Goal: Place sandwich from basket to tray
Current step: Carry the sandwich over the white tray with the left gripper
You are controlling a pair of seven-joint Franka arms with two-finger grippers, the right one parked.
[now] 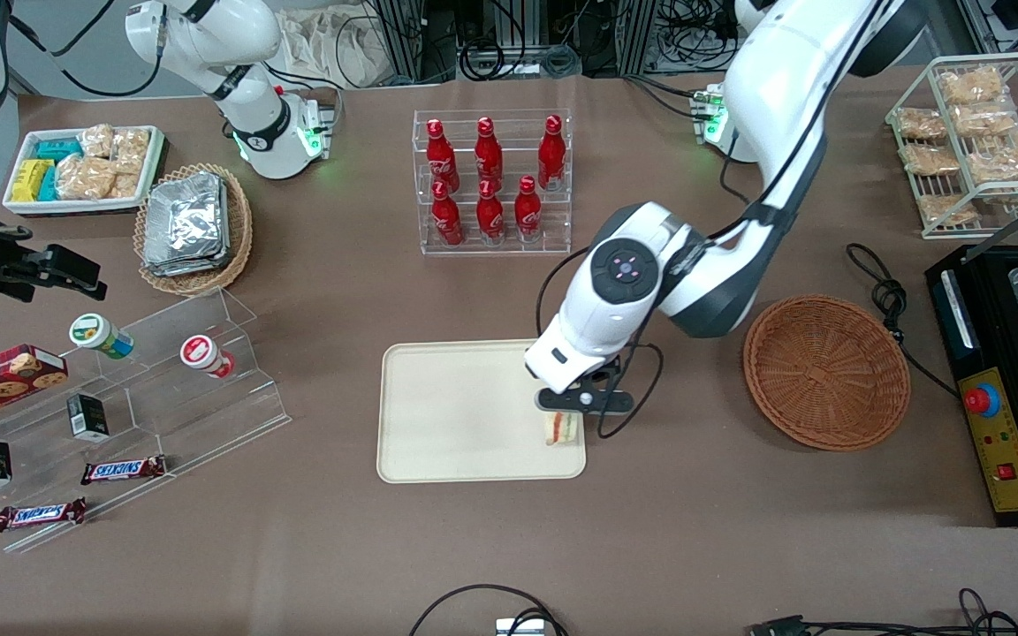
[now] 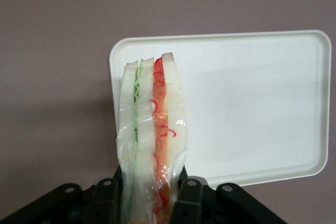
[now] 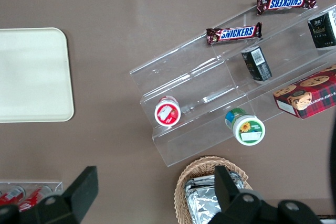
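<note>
Over the tray (image 1: 438,415), at its corner nearest the working arm's end and the front camera, hangs the left gripper (image 1: 573,415), closed on the sandwich (image 1: 562,429). Seen from the wrist: black fingers (image 2: 185,199) pressed against both bread faces of the wrapped sandwich (image 2: 152,135), wedge standing on edge, green layer on one side, red and orange on the other, clear wrap bunched at the grip. Below it, the cream tray (image 2: 252,108), bare, on the brown table (image 1: 695,530). Not touching the tray floor at its lower edge, but well above it. At about three o'clock from the tray in the front view, well apart, the reddish-brown basket (image 1: 825,371), nothing in it. At twelve o'clock from the tray, farther from the front camera, a clear rack of red bottles (image 1: 491,181). At nine o'clock, toward the parked arm's end, a clear stepped stand (image 1: 173,389) with two small cups lying on it, and Snickers bars (image 1: 123,469) nearer the front camera. At about ten o'clock, a lighter wicker basket of foil packets (image 1: 186,225). At two o'clock, a wire rack of bagged snacks (image 1: 968,132).
</note>
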